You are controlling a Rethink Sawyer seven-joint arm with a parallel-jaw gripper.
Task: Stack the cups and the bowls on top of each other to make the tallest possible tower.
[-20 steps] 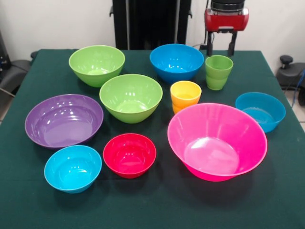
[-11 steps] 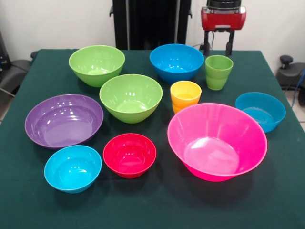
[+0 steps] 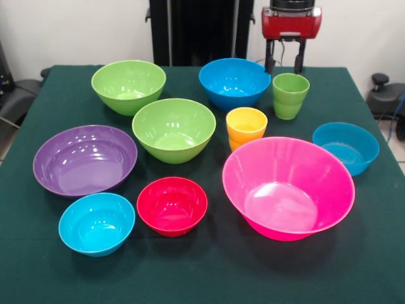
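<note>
The red and black gripper (image 3: 285, 65), its two dark fingers spread wide and empty, hangs behind the light green plastic tumbler (image 3: 290, 95) beside the glossy blue plastic bowl (image 3: 234, 82), nothing stacked

Green-clothed tabletop (image 3: 202, 272) carries eight upright bowls (image 3: 174, 130), none stacked, plus yellow-orange cup (image 3: 246, 127) and light green cup (image 3: 290, 95), all apart.

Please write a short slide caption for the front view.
Eight bowls and two cups unstacked on green table; open hand above.
</note>
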